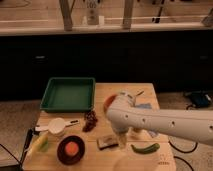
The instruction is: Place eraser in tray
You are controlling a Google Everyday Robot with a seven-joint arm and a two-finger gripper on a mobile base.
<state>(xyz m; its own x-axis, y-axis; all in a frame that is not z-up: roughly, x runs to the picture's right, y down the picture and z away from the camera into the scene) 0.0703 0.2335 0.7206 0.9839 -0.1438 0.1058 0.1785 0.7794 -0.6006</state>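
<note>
My pincer (122,141) is hanging low over the wooden worktop (107,90), just right of the eraser (107,143). I can't tell whether it's open or closed. The eraser is lying flat, a small pale-topped block on a dark base, well apart from the shallow, rimmed, green plastic tray (68,95).

Eraser (107,143) lies flat near the tabletop's (107,91) middle, pale top over dark base, slightly skewed. Green tray (67,107), shallow with a raised rim, sits well apart at back left. End effector (122,142) hangs just beside the eraser's right end.
</note>
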